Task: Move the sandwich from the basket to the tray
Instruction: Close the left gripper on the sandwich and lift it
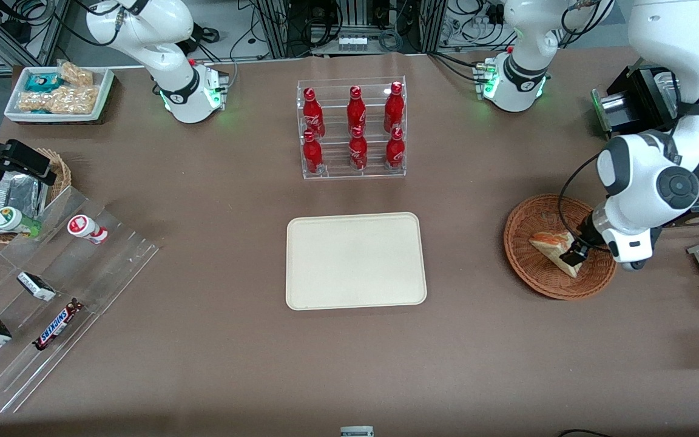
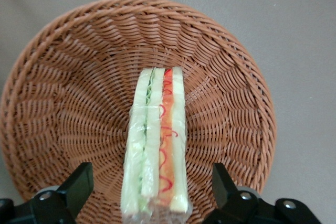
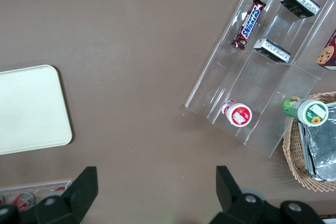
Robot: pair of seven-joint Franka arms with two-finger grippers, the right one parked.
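Below, wrapped triangular sandwich [image 2: 156, 145] in round woven wicker basket [image 2: 68, 93], end effector [image 2: 149, 192] spread wide around it.

Left arm's white forearm bent steeply down, black two-finger pincer [image 1: 574, 254] lowered at the working arm's end, fingers [image 2: 79, 184] spread wide apart.

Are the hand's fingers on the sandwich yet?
Apart. In the left wrist view the hand is open around the sandwich in the basket, with bare wicker showing between each finger and the wrap.
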